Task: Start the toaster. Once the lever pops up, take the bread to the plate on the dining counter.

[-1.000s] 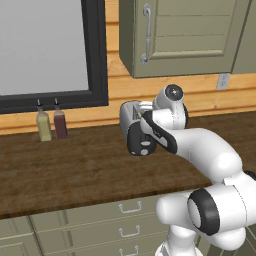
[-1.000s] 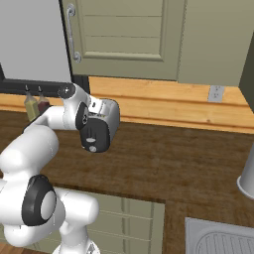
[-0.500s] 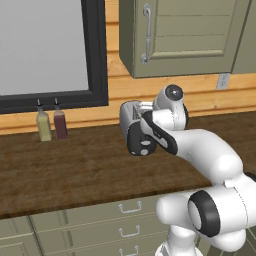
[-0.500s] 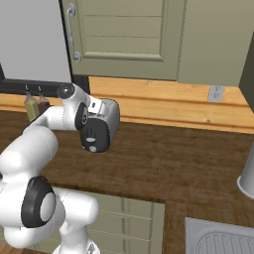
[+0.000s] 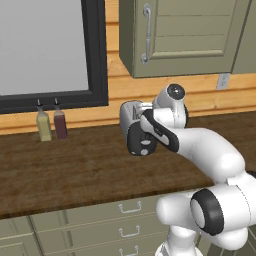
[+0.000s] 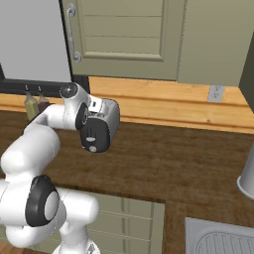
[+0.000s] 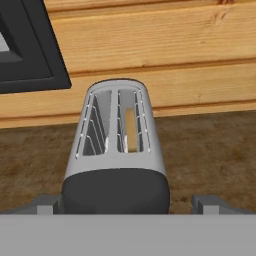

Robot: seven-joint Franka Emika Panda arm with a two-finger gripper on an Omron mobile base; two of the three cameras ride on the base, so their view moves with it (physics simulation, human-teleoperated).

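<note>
Toaster [image 7: 116, 155] upright, long axis toward wall, black end facing cam, bread [image 7: 130, 129] in right slot, jaws released

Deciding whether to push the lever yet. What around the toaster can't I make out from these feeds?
- Lever position: in the hand view the grey band cuts off the lower end face of the toaster.
- Bread: a tan strip in the right slot; the rest sits hidden inside.
- Base views: the arm covers part of the toaster.
- Fingers: tips barely visible either side of the toaster, apart.
</note>
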